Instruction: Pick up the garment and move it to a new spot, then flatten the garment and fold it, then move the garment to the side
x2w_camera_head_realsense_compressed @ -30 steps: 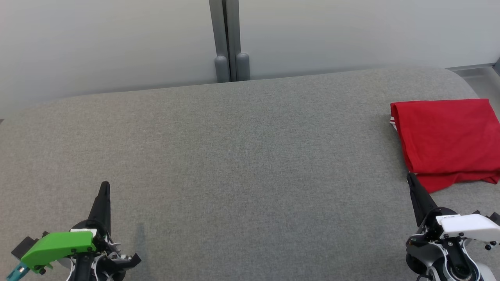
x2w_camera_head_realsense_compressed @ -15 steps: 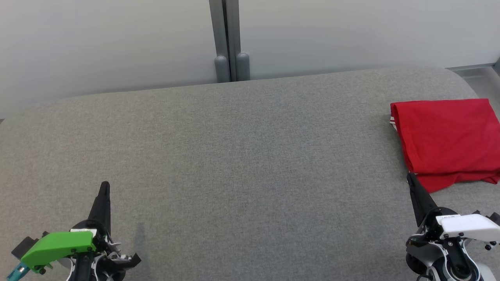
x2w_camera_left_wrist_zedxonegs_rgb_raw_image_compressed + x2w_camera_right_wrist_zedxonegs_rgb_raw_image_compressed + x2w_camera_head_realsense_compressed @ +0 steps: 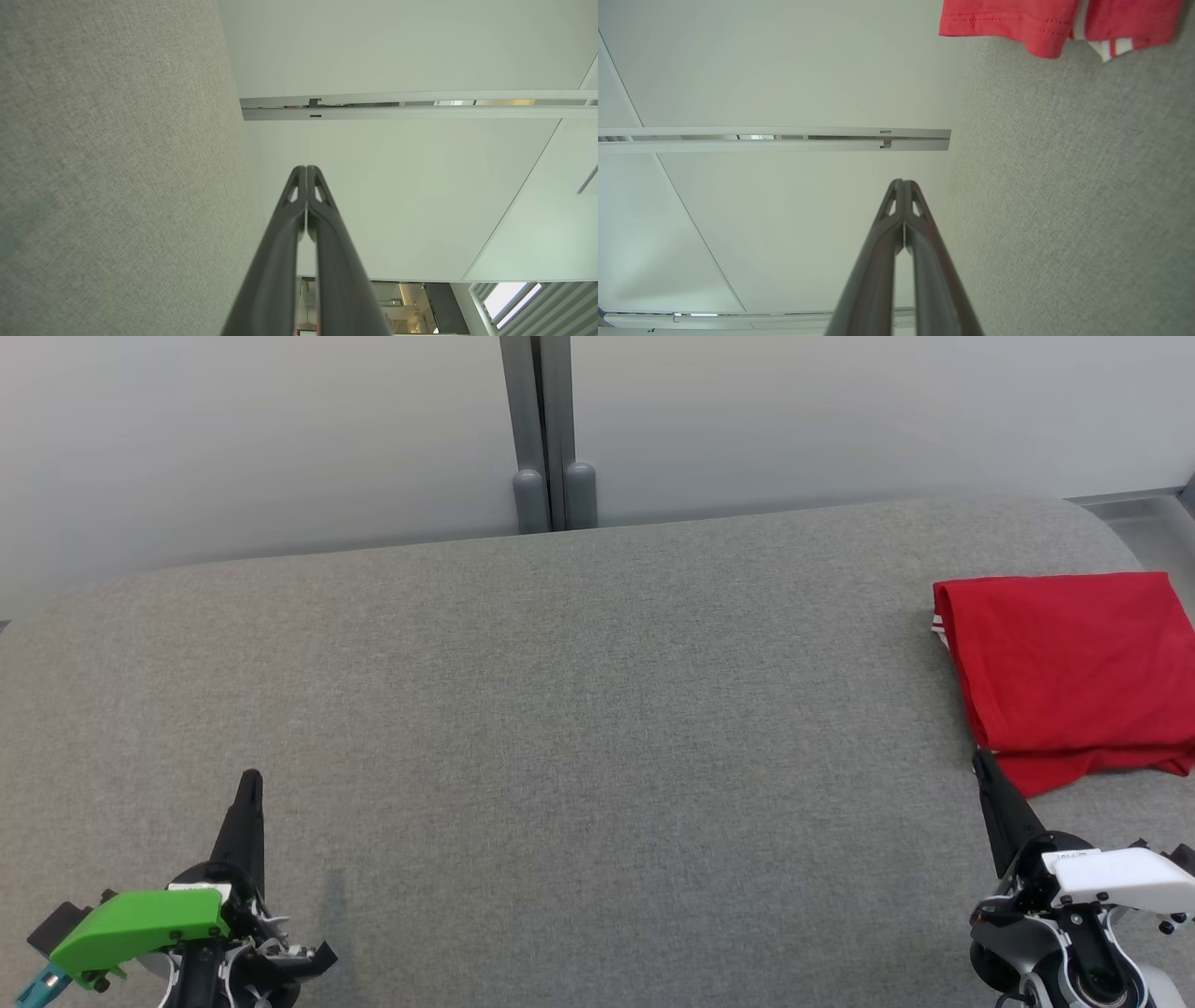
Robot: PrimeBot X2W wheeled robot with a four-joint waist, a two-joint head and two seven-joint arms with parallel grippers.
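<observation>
The garment (image 3: 1069, 677) lies folded into a red rectangle at the right edge of the grey padded table (image 3: 579, 709), with red-white striped trim peeking out at its left side. Its hem and trim (image 3: 1064, 23) hang at the top of the right wrist view. My right gripper (image 3: 979, 761) is shut and empty, its tip just short of the garment's near left corner. At the lower left my left gripper (image 3: 250, 777) is shut too, with nothing in it, far from the garment. Both finger pairs (image 3: 306, 170) (image 3: 902, 183) meet at the tips.
A pale wall with a grey vertical post (image 3: 546, 429) stands behind the table's far edge. The table's rounded right corner (image 3: 1102, 523) lies just beyond the garment.
</observation>
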